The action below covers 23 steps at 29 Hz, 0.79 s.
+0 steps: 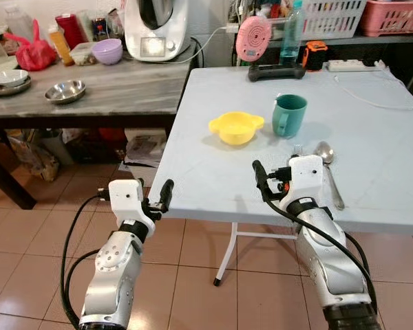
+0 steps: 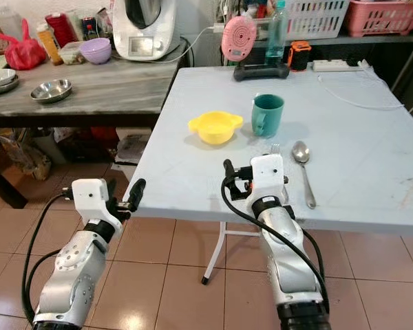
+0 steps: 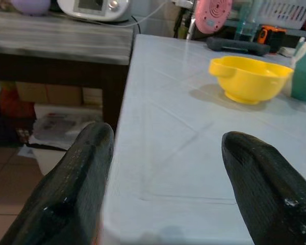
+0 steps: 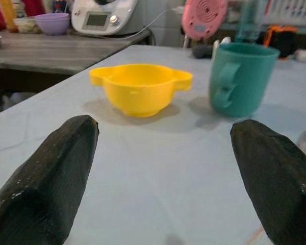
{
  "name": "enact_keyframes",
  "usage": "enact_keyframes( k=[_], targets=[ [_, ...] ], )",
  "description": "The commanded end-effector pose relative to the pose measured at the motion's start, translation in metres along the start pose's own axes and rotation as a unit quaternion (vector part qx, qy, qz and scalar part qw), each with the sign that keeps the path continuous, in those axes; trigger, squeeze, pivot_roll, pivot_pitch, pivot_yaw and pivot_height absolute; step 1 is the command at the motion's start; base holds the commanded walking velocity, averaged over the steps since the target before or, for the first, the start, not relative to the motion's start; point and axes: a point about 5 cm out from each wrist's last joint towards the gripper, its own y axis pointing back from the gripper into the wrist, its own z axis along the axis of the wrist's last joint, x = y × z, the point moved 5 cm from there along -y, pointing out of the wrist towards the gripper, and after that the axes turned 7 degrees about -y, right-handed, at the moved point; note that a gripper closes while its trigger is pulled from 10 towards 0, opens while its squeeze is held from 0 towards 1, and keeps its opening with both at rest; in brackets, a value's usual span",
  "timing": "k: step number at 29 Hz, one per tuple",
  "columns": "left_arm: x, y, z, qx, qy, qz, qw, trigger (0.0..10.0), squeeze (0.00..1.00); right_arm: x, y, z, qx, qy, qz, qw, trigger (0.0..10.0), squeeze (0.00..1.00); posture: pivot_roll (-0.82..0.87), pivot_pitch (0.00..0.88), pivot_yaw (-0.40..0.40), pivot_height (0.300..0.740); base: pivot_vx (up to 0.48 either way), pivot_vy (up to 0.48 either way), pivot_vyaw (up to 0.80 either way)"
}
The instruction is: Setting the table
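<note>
The two head views looked forward and down from above the near edge of the pale blue table [image 1: 372,103], side by side, one shifted slightly from the other. Both took in most of the tabletop, the grey counter [image 1: 117,89] on the robot's left and the tiled floor [image 1: 27,234]. The left wrist view sat low at the table's near left corner, facing across the surface between its two black fingers [image 3: 76,189]. The right wrist view sat low over the tabletop, closer in. All four views shared the yellow bowl [image 4: 141,88] and the teal mug [image 4: 239,76].
</note>
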Motion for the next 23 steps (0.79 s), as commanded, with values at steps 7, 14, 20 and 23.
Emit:
enact_keyframes(
  k=[7,14,20,23],
  targets=[
    [0.01,0.015,-0.004,0.003,-0.019,0.009,1.0,10.0,0.0,-0.01,0.022,0.001,0.001,0.0,0.0,1.0,10.0,0.0,-0.14,0.037,0.109,0.74,0.0,0.0,0.0],
    [0.004,0.016,-0.002,0.0,-0.017,-0.009,1.0,10.0,0.0,-0.012,0.029,-0.002,0.008,0.003,-0.004,1.0,10.0,0.0,-0.15,0.038,0.116,0.74,0.0,0.0,0.0],
    [-0.004,0.013,0.005,-0.014,-0.017,-0.029,0.999,10.0,0.0,-0.008,0.029,-0.001,0.007,0.004,-0.001,1.0,10.0,0.0,-0.15,0.037,0.12,0.74,0.041,0.0,0.0],
    [-0.005,0.013,0.005,-0.013,-0.016,-0.031,0.999,10.0,0.0,-0.008,0.028,0.0,0.007,0.003,-0.001,1.0,10.0,0.0,-0.15,0.037,0.118,0.74,0.26,0.0,0.0]
  ],
)
